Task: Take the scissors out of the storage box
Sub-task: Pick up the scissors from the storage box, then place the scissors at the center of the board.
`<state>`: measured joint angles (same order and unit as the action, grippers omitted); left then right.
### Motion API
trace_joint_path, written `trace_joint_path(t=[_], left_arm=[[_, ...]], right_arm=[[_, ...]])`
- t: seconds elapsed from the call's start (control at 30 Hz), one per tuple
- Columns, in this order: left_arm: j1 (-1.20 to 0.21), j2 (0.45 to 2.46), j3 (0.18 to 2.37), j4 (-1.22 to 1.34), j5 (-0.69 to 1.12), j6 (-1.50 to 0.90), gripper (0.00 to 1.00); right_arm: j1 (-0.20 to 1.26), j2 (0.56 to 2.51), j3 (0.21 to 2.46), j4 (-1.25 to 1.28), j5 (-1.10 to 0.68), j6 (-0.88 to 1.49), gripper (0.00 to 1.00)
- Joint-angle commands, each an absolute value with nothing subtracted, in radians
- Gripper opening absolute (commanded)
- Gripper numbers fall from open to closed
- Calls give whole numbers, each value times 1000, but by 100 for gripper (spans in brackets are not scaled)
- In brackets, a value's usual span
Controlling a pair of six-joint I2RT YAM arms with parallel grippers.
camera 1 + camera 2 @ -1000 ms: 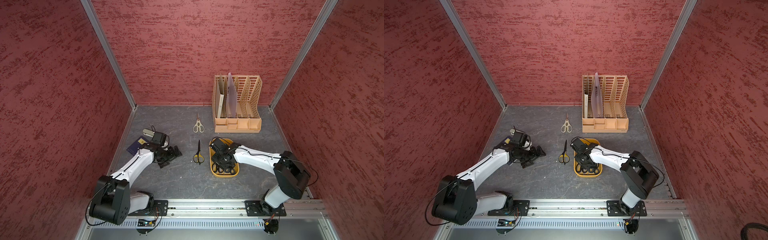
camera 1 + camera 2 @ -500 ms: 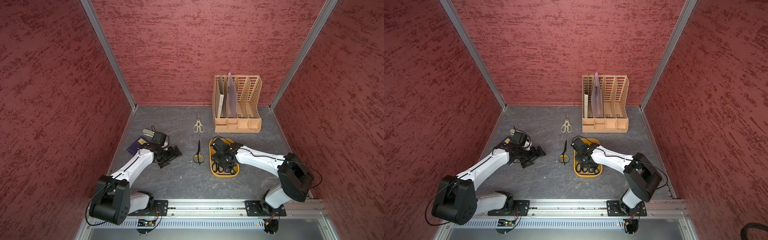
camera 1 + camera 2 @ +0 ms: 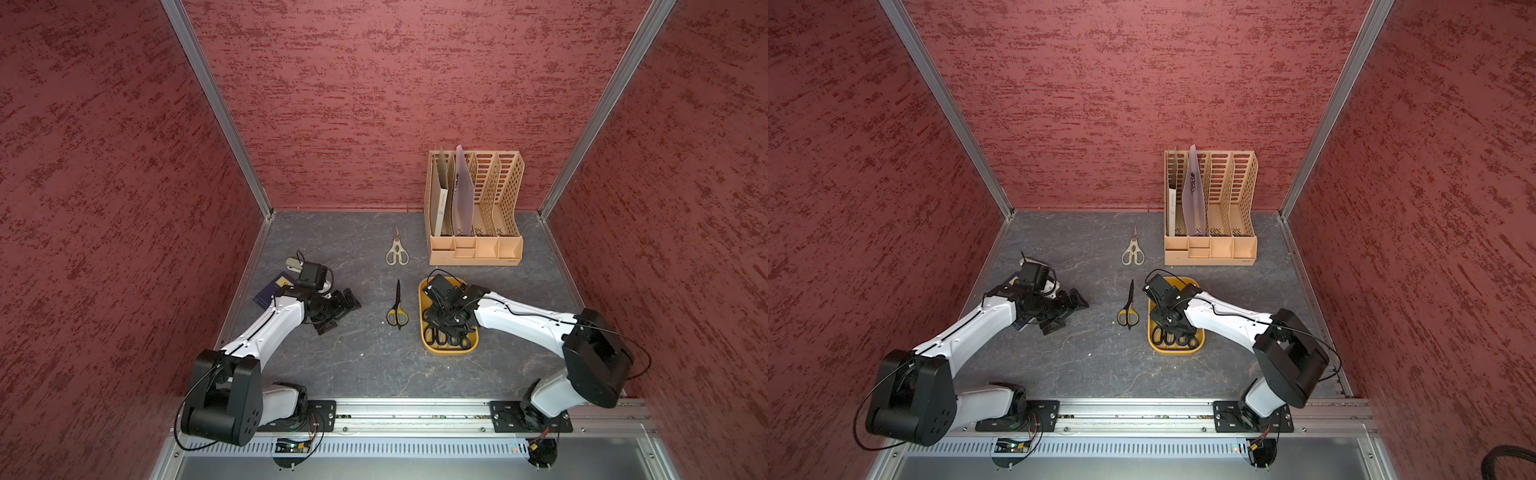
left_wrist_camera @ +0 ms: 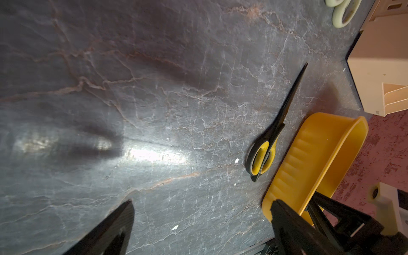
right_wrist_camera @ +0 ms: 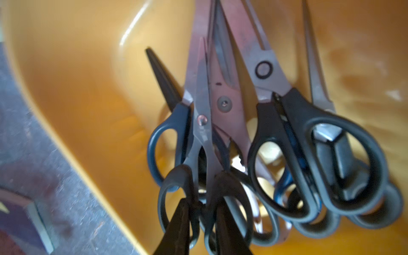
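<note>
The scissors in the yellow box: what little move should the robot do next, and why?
Probably lift straight up. The right gripper looks closed on the small dark-handled scissors, which lie atop the pile in the storage box, so a slow lift should free them.

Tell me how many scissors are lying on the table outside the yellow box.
2. The cream-handled scissors lie beside the file organizer; the yellow-black scissors lie beside the storage box. Another could be hidden under the left arm.

White links (image 3: 270,328), black joints (image 3: 224,399), black cables (image 3: 442,271)
</note>
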<state>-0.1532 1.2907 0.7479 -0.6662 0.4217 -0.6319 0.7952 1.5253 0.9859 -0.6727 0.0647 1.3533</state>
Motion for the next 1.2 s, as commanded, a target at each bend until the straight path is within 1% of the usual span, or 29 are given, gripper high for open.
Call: trace_joint_path(t=[0.0,0.17,0.23,0.37,0.47,0.67,0.8,0.97,1.17], left_arm=[[-138,1302,746,-637,458,-631,100],[-132,1295,765,-640,463,-624,100],[-131,1291,767,-640,467,-624,100],[-125,1277,755,-638,478,-627,100],[-112,1266,743,-639,485,-615,100],[-60,1263,723,-647,515,-596,100],[-36,1268,733,-659,518,-572,100],[-6,1279,755,-673,520,-562,100],[12,1292,785,-700,504,-548,100]], right_arm=[[800,1462,1000,-701,77,1256,14],[812,1374,1021,-747,61,1181,14],[838,1356,1030,-753,65,1164,14],[907,1370,1071,-753,79,1141,14],[956,1420,1115,-718,80,1113,14],[975,1592,1240,-630,85,1021,14],[970,1762,1422,-627,81,921,14],[931,1958,1626,-646,28,846,14],[864,2149,1828,-676,-29,777,14]])
